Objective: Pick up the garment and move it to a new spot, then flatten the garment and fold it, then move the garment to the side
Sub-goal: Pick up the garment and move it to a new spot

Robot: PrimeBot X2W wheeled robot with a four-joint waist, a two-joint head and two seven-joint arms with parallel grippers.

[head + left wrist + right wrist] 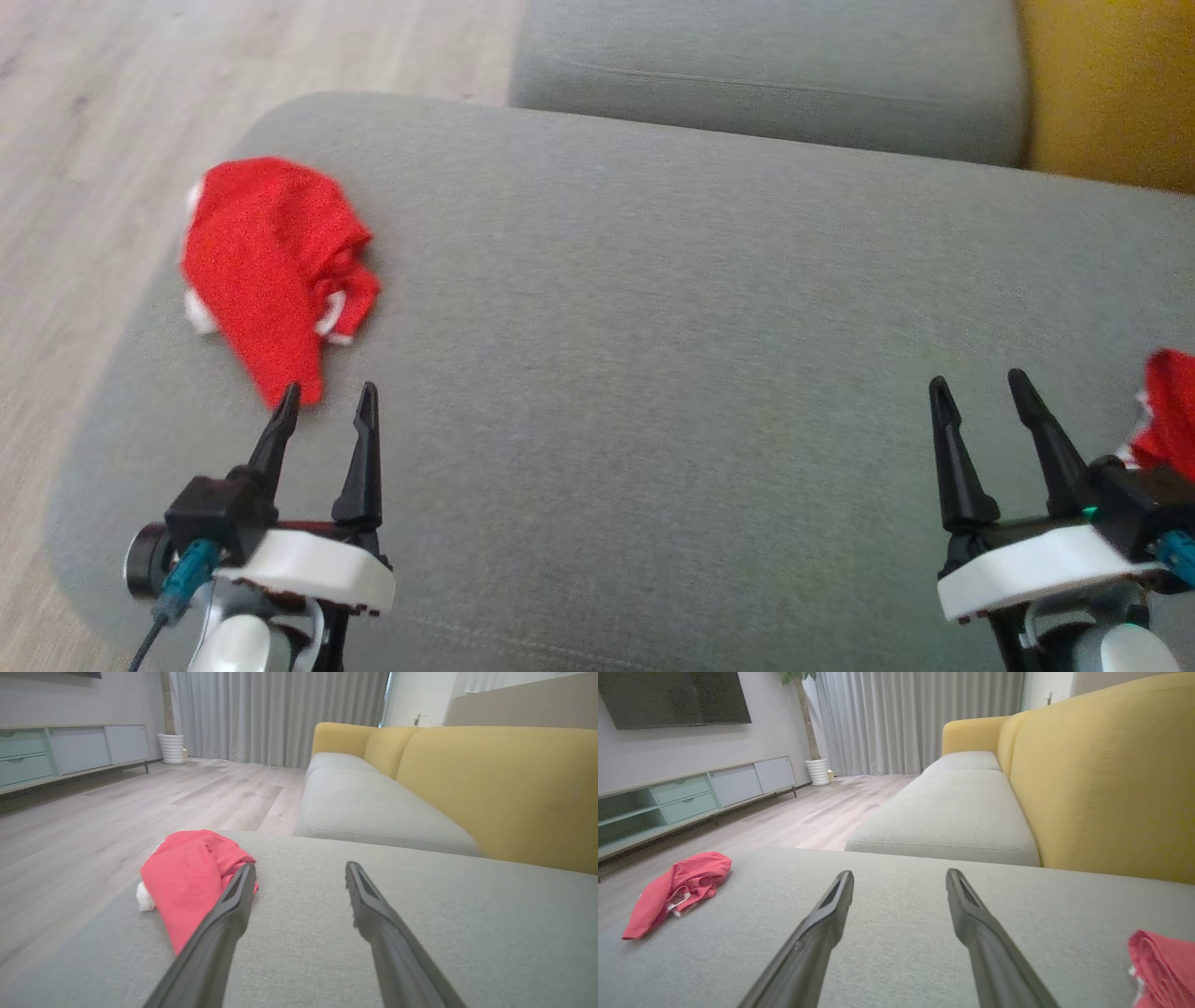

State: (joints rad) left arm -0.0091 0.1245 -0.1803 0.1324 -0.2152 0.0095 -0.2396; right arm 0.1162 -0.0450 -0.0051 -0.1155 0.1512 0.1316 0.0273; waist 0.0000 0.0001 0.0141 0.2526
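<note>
- A grey sofa cushion point(653, 308) spreads across most of the head view, with pale wood floor point(75, 140) down the left and a yellow backrest point(1111, 84) at upper right.
- The red garment point(271, 261) lies crumpled at the cushion's upper left, its lower tip just beside my left pincer point(329, 390).
- My left pincer and right pincer point(977, 381) both gape wide, empty.
- Another red cloth point(1172, 411) lies at the right edge.
</note>
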